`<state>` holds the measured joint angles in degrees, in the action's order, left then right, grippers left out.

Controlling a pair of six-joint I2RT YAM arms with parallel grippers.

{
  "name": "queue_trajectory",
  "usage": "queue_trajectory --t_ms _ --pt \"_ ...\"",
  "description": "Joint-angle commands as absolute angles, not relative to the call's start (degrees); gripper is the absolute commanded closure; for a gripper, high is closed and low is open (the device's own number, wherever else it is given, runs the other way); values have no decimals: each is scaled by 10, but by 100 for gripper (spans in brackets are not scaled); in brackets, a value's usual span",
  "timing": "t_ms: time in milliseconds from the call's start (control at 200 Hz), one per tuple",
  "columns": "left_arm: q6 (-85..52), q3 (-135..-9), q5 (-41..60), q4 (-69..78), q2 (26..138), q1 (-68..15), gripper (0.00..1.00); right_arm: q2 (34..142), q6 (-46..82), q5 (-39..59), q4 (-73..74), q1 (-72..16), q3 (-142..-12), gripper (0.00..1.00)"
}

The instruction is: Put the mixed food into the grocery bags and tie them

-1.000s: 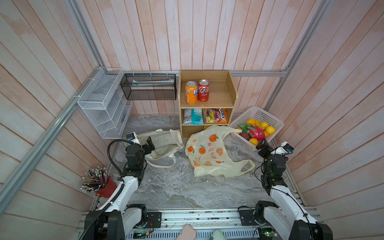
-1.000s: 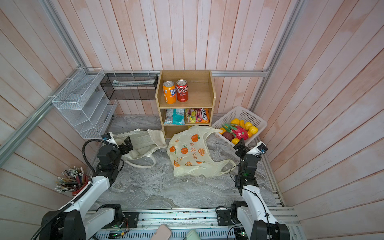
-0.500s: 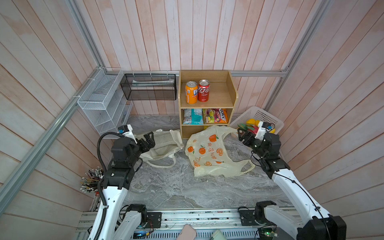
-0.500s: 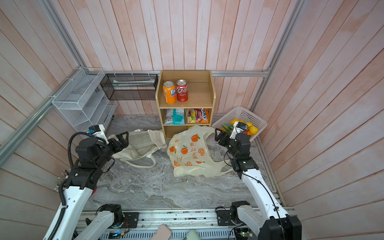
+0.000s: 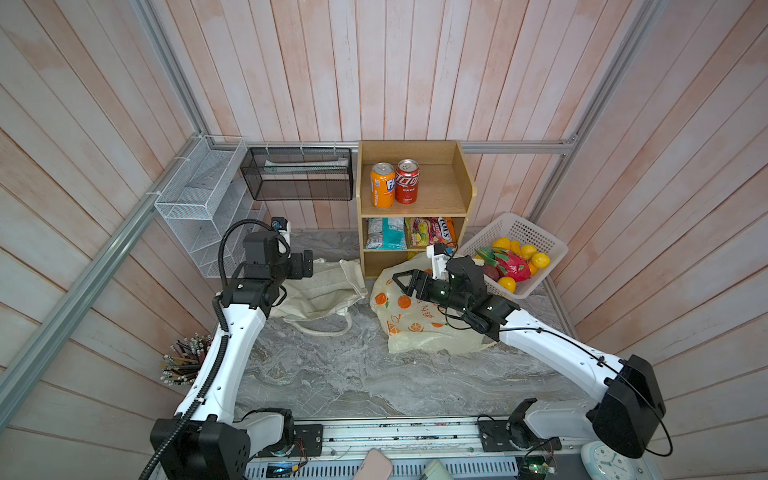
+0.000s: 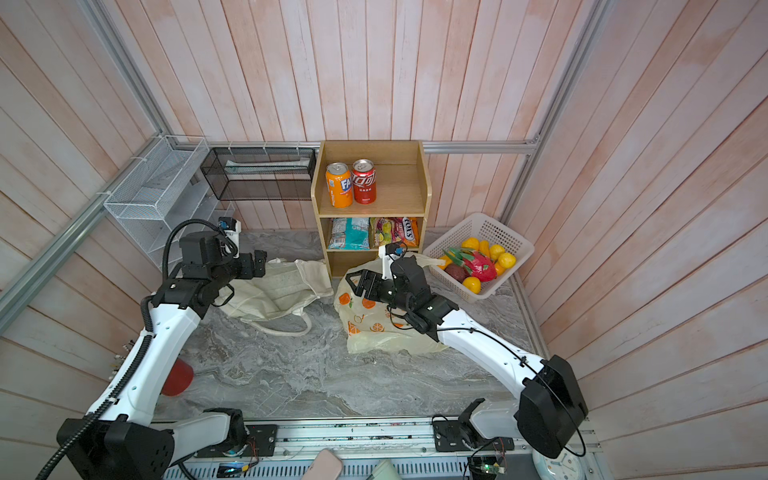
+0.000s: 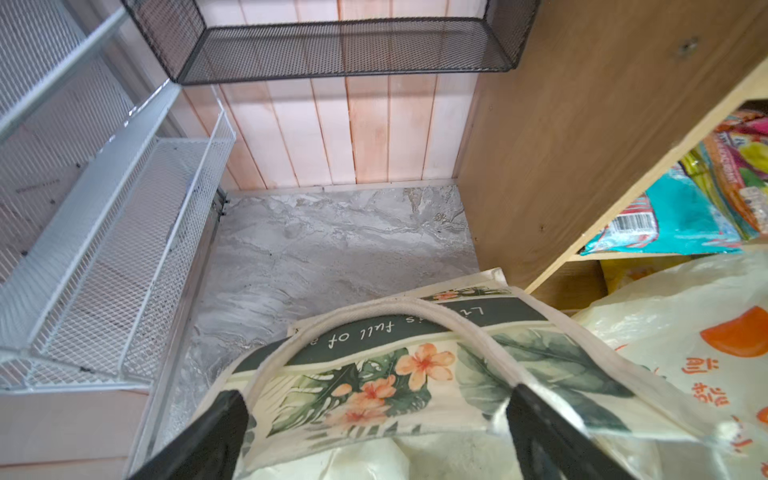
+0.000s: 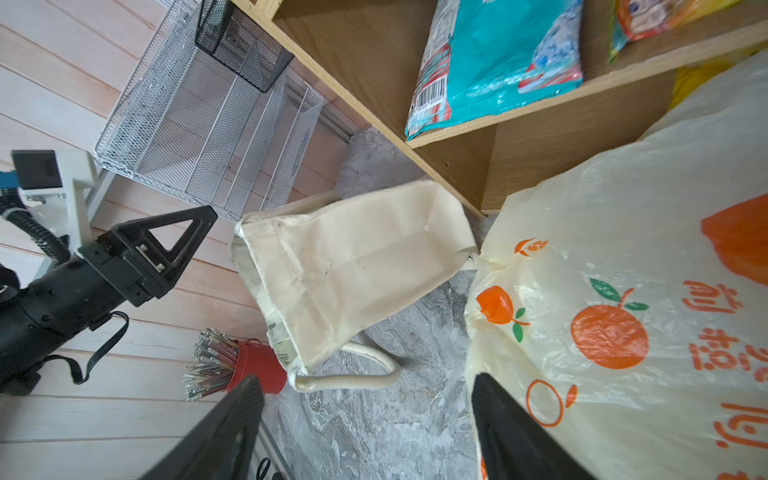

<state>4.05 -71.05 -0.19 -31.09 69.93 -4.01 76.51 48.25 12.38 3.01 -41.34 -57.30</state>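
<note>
The grey marble table (image 5: 353, 374) is lying bare nearest the arms' bases. Past it, the left gripper (image 5: 307, 264) is hovering over the canvas tote (image 5: 324, 286) with its jaws standing wide apart and gripping nothing; whether a finger is touching the cloth I cannot tell. The tote is lying slumped on its side, cream-coloured, with one thick loop handle trailing onto the marble, and the left wrist view is showing its print of green leaves, peach flowers and a dark green lettered band. Just beside it, the plastic bag (image 5: 415, 328) is lying crumpled, thin, pale yellow and see-through, printed with oranges and orange lettering. The right gripper (image 5: 399, 280) is hanging over that bag's far end, jaws spread and empty.

Behind both bags the wooden shelf (image 5: 440, 187) is standing against the wall. The teal-and-white snack packet (image 5: 384, 232) is lying in its middle compartment, crinkly, beside an orange-red chip packet (image 5: 432, 230). On top, the red can (image 5: 407, 183) with white lettering is standing upright, touching an orange can (image 5: 382, 185).
</note>
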Motion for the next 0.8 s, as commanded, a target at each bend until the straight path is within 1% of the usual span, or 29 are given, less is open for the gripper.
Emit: queue_trajectory --t_ms 0,85,250,540,795 --pt "116 -716 23 -323 688 -51 0 778 516 134 41 -437 -593 18" --pt "133 -701 25 -327 682 -59 0 793 529 133 51 -457 -595 17" --pt "152 -679 -3 -315 683 -64 0 837 552 120 76 -487 -615 16" --pt "164 -672 -4 -312 699 -67 0 918 586 102 96 -504 -678 16" --pt "153 -655 5 -305 703 -68 0 963 597 98 113 -521 -702 19"
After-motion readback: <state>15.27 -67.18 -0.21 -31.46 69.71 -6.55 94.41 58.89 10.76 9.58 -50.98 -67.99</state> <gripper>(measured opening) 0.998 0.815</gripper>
